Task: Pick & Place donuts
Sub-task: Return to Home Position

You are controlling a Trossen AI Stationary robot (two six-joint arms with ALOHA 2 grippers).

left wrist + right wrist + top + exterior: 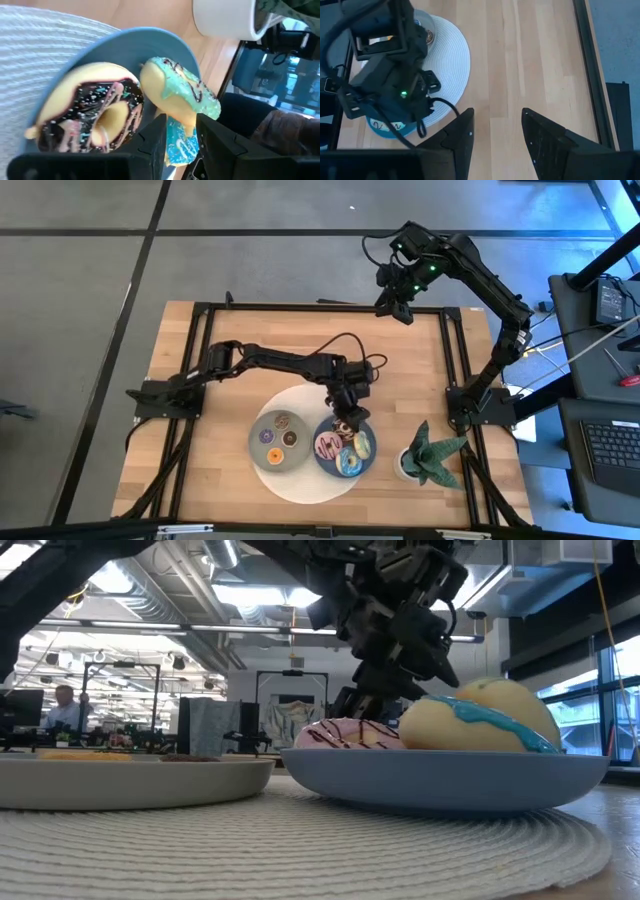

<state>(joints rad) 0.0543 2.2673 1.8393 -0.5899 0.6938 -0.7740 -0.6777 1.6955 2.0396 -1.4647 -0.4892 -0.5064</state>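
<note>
Tabletop [420, 380]: wooden, carrying a round white woven mat [300, 488] with two plates side by side on it.

Left hand [346, 421]: hung just above the far rim of the blue plate [150, 45], fingers [155, 137] parted and gripping nothing.

Right hand [497, 120]: held over the far edge of the tabletop, well apart from the plates, fingers partly open and empty.

Blue plate, directly below the left hand: held four large donuts.
- The chocolate donut [95, 120] with sprinkles lay nearest the hand.
- The green-iced donut [182, 90] stood tilted, touching the chocolate one.
- The blue donut [177, 145] lay partly beneath the green-iced one.
- The pink donut [328, 446] lay beside them.

Grey plate [257, 461], beside the blue plate and off to the side of the left hand: held several small donuts [270, 437], orange and brown among them.
</note>
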